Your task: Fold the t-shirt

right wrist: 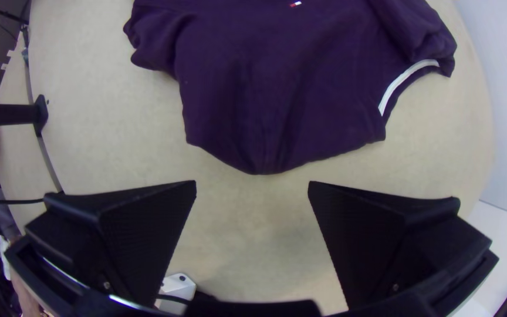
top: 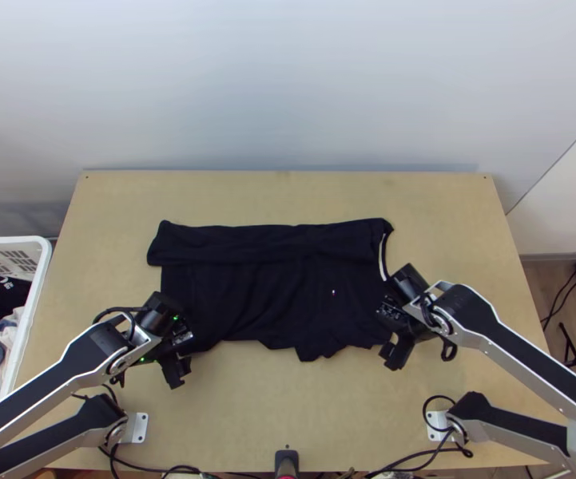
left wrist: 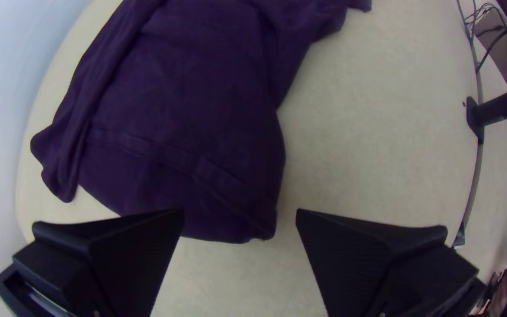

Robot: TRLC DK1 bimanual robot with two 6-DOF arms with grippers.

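Note:
A dark navy t-shirt (top: 280,279) lies sideways across the middle of the table, its far part folded over in a long strip and a sleeve bunched at the near edge. My left gripper (top: 177,351) is at the shirt's left end, near its lower left corner; my right gripper (top: 395,331) is at its right end, below the white neck tape. In the left wrist view the open left gripper (left wrist: 240,217) has the hem corner of the shirt (left wrist: 189,117) between and beyond its fingers. In the right wrist view the right gripper (right wrist: 252,188) stands open, the shirt's edge (right wrist: 265,105) just beyond its fingertips.
A white basket (top: 36,287) with mixed clothes stands at the table's left side. Bare wooden table (top: 288,399) lies between the shirt and the near edge, where cables run. A wall rises behind the table's far edge.

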